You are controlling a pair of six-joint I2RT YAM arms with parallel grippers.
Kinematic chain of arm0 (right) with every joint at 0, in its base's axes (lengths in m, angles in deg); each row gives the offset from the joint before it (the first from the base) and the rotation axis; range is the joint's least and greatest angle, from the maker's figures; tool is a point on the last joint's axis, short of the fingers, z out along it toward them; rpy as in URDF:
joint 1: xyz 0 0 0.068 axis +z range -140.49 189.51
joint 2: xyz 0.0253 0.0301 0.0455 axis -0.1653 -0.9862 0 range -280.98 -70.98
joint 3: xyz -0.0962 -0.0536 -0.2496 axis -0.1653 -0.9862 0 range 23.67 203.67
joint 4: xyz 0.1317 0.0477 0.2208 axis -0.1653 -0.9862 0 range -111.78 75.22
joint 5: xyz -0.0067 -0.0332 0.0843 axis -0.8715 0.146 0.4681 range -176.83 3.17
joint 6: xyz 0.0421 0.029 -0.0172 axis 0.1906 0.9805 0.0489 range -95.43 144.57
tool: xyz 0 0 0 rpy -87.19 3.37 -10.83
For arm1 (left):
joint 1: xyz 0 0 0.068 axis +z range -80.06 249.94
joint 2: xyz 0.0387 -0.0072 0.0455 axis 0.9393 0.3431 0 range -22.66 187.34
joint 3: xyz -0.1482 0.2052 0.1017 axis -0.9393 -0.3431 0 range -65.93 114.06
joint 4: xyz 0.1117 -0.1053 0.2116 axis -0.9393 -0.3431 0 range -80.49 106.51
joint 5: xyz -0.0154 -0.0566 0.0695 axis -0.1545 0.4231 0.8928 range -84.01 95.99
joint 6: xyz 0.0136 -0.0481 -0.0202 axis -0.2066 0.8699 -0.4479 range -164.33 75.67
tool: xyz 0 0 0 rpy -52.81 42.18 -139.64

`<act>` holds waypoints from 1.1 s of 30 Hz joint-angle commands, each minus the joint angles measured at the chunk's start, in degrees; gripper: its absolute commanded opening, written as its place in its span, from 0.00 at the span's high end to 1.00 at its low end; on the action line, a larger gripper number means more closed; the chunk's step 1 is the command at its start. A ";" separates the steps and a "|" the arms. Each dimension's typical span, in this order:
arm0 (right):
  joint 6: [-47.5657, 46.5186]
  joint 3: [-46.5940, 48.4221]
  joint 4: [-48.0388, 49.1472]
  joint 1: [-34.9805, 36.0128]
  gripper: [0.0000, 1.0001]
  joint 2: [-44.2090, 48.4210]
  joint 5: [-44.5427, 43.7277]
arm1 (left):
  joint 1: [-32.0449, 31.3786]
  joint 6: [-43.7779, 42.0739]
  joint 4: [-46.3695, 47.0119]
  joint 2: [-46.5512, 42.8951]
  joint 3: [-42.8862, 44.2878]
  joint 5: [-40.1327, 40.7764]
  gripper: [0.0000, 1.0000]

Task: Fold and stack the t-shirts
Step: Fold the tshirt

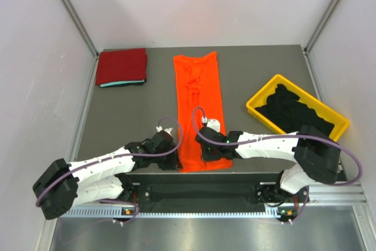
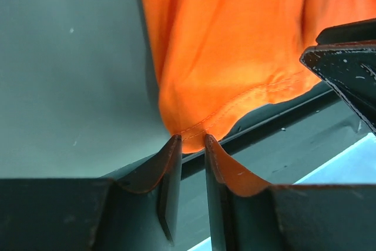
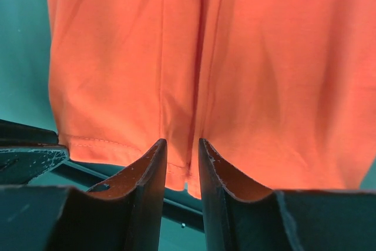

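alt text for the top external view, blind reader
A long, narrow orange t-shirt lies down the middle of a grey table, with the left gripper and right gripper at its near hem. A folded dark red t-shirt sits far left; a yellow bin of black t-shirts stands right.

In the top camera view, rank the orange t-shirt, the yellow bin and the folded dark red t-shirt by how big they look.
Largest to smallest:
1. orange t-shirt, laid out as a long strip
2. yellow bin
3. dark red t-shirt, folded small
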 commanded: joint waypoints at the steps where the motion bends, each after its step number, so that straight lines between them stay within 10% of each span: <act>1: 1.52 -0.81 3.91 1.60 0.71 -0.64 0.03 | -0.02 1.20 3.25 -0.48 -1.24 -0.36 0.73; 13: 4.60 -2.40 4.18 3.01 0.73 -1.88 0.12 | -0.02 1.20 0.70 -2.50 -1.25 1.22 0.72; 18: 5.47 -2.75 3.92 3.28 1.00 -0.74 -1.02 | -0.11 1.29 0.09 -3.38 -1.69 1.92 0.71; 33: 10.66 -6.35 5.76 6.88 1.00 1.20 -3.39 | -0.02 1.90 -2.64 -4.00 -1.42 3.77 0.71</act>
